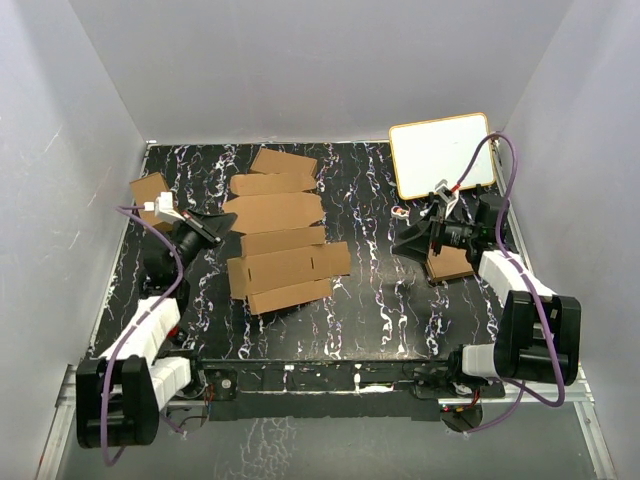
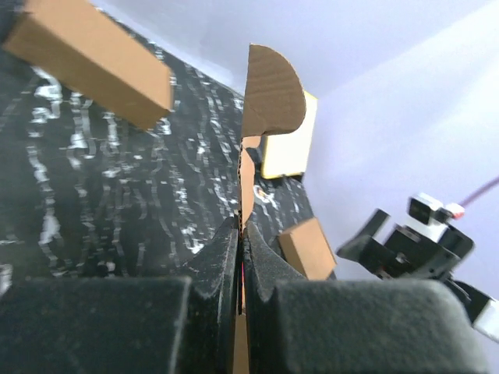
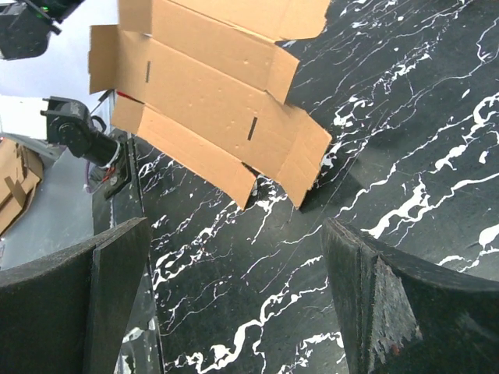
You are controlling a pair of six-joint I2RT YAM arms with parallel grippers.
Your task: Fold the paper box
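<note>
Pinching the paper box (image 1: 285, 240) edge, the left pincer (image 2: 240, 253) is clenched; the right pincer (image 3: 234, 257) gapes empty. Best to fold slowly along a crease.

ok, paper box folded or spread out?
Spread: the paper box is a wide open sheet, flaps out, no walls formed. The left claw pinches one edge.

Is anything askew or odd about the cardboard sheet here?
Yes. The paper box does not lie flat: the left gripper pinches its edge, and one end is raised off the table, casting a shadow.
</note>
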